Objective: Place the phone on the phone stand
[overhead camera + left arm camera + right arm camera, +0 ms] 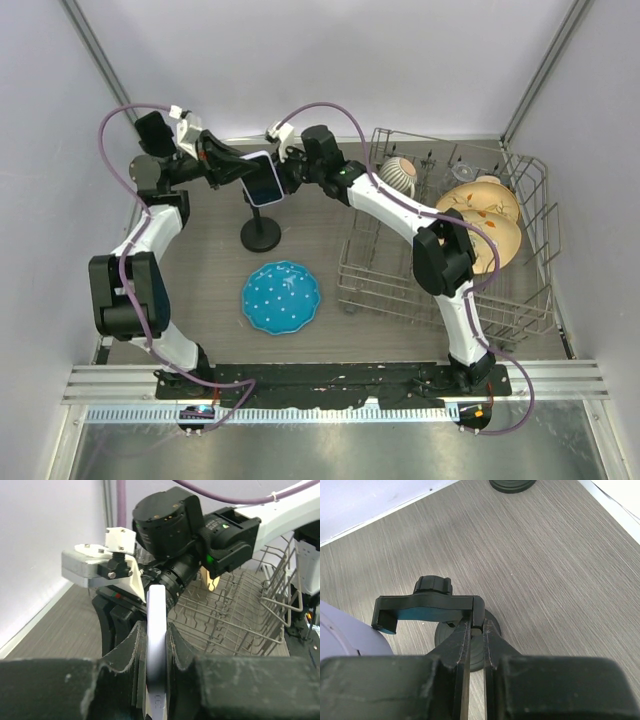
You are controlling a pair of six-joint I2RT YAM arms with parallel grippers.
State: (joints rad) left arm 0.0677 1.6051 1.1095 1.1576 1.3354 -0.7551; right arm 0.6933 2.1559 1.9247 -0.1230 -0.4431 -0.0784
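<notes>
The phone (263,178), dark-screened with a pale lavender frame, hangs above the table at the back. My left gripper (240,170) is shut on it from the left. In the left wrist view the phone (156,605) stands edge-on, pinched between the fingers of the left gripper (156,627). The black phone stand (261,236) rests on its round base just below. Its clamp head (425,607), lined with a blue pad, shows in the right wrist view. My right gripper (478,624) is shut on the clamp's right arm. A lavender corner of the phone (342,637) shows at lower left.
A blue speckled plate (281,297) lies in front of the stand. A wire dish rack (440,285) fills the right side, holding a bowl (400,176) and tan plates (482,204). White walls close in at the back and sides.
</notes>
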